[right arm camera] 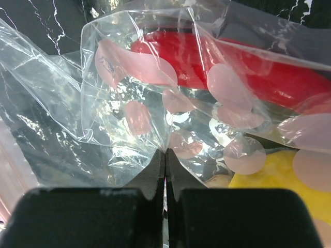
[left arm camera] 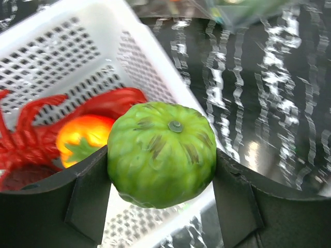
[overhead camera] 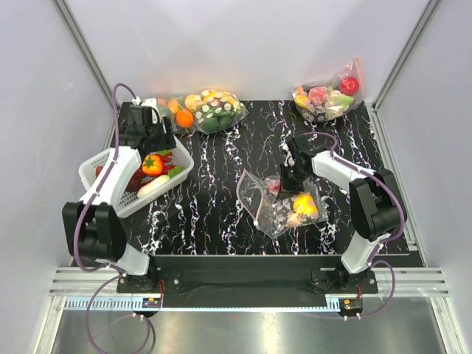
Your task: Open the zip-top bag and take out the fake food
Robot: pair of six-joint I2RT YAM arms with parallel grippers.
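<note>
Table: black table w/ white marble veining [overhead camera: 221, 162]; glossy, glare streaks in L wrist view.
Room: pale grey walls on 3 sides; aluminium frame posts [overhead camera: 81, 44] in far corners.
Basket: white plastic lattice basket [overhead camera: 94, 164] at table's L edge. Holds red plastic lobster [left arm camera: 31, 139], orange-red toy tomato w/ green calyx [left arm camera: 83, 139] and pale elongated piece [overhead camera: 153, 186].
L arm: left pincer [left arm camera: 161, 192] clenched on round green ribbed plastic fruit [left arm camera: 161, 152]. One finger each side, stem nub up, held above basket rim.
Bag: clear floppy zip-top bag w/ white dots [overhead camera: 258, 203] lies crumpled on table, mid-R. Inside: yellow lemon-like fruit [overhead camera: 304, 204], small red piece [overhead camera: 274, 187], small tan piece [overhead camera: 293, 219].
R arm: right pincer [right arm camera: 165, 155] clamped on a fold of the bag's film. Fingers [right arm camera: 152, 170] pressed together, film creased into the pinch.
Far bags: bulging dotted bag of oranges + greens [overhead camera: 210, 110] far centre-L; dotted bag w/ red apple [overhead camera: 328, 96] far R corner. Both well apart from zip-top bag.
</note>
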